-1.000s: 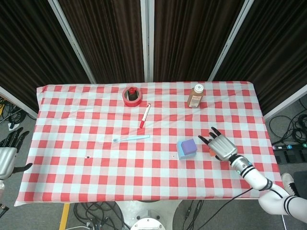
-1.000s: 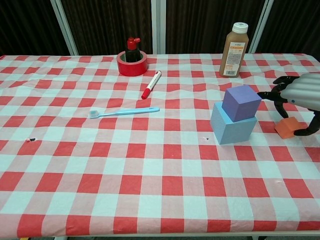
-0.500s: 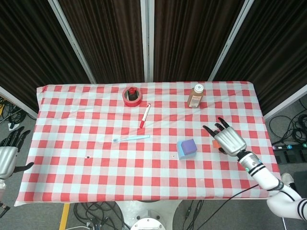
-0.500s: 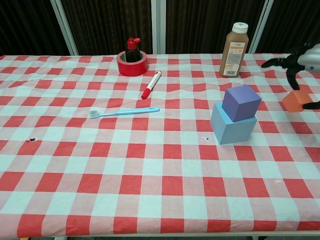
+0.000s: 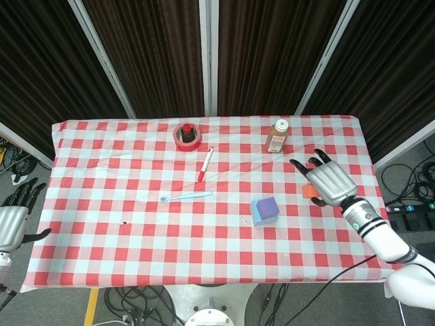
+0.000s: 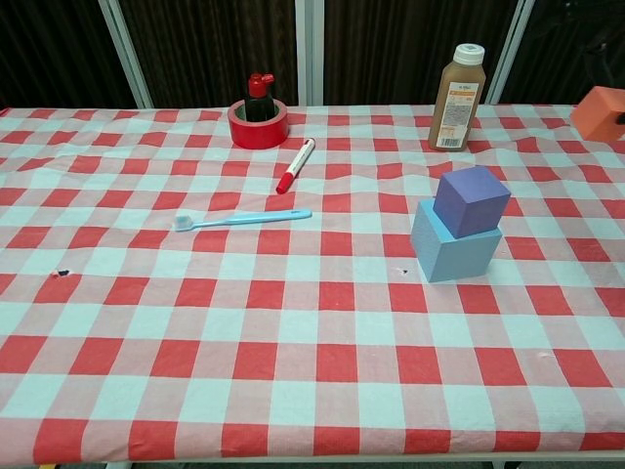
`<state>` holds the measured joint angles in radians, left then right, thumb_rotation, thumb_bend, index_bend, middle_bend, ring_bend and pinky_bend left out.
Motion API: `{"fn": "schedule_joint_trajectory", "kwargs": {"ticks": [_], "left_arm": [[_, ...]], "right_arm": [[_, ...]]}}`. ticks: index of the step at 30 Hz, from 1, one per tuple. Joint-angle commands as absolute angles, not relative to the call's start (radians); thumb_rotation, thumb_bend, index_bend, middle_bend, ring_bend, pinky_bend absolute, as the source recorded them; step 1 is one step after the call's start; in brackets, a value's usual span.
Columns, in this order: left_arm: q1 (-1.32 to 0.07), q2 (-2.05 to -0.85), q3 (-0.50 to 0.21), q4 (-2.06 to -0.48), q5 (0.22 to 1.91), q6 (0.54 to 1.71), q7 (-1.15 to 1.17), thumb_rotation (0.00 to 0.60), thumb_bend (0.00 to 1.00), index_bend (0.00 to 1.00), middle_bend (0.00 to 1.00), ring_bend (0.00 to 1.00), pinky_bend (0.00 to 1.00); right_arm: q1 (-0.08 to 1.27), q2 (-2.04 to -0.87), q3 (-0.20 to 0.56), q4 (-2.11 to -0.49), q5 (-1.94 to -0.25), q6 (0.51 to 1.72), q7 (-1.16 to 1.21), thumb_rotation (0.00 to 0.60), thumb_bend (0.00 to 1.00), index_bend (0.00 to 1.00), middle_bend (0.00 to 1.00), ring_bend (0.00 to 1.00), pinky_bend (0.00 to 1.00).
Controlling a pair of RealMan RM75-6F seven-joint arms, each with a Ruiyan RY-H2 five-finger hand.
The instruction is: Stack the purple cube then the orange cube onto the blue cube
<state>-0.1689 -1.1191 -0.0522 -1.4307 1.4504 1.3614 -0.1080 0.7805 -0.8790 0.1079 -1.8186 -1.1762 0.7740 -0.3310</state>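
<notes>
The purple cube sits on top of the blue cube on the right half of the checked table; the same stack shows as purple cube and blue cube in the head view. My right hand is raised right of the stack and holds the orange cube, mostly hidden under the palm. In the chest view only the orange cube shows at the right edge, well above the stack's level. My left hand hangs off the table's left side, fingers apart, holding nothing.
A brown bottle stands at the back right. A red tape roll with a small red-capped bottle inside stands at the back middle. A red marker and a light blue toothbrush lie left of the stack.
My right hand has lifted the orange cube off the table, moving it up and toward the back. The stack and the left hand have stayed put.
</notes>
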Motion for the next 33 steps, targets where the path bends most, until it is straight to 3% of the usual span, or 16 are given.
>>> {"fn": "schedule_joint_trajectory", "kwargs": {"ticks": [1,17,33], "left_arm": [[-0.169,-1.121,-0.056,-1.429,1.447,1.364,-0.113,0.600,0.12,0.13,0.12,0.09,0.22],[-0.166,-1.126,-0.057,-1.403,1.433,1.355,-0.147,0.600,0.12,0.13,0.12,0.09,0.22],[-0.161,-1.126,-0.056,-1.389,1.430,1.357,-0.152,0.600,0.12,0.13,0.12,0.09,0.22]], "right_arm": [[0.842,-0.899,0.137,-1.842,-1.134,0.719,-0.372,0.600,0.13,0.01,0.49,0.17,0.00],[1.010,-0.959,0.109,-1.870,-0.968,0.617,-0.505,0.600,0.13,0.01,0.49,0.17,0.00],[1.056,-0.980,0.047,-1.884,-0.977,0.654,-0.571,0.600,0.13,0.01,0.49,0.17,0.00]]}}
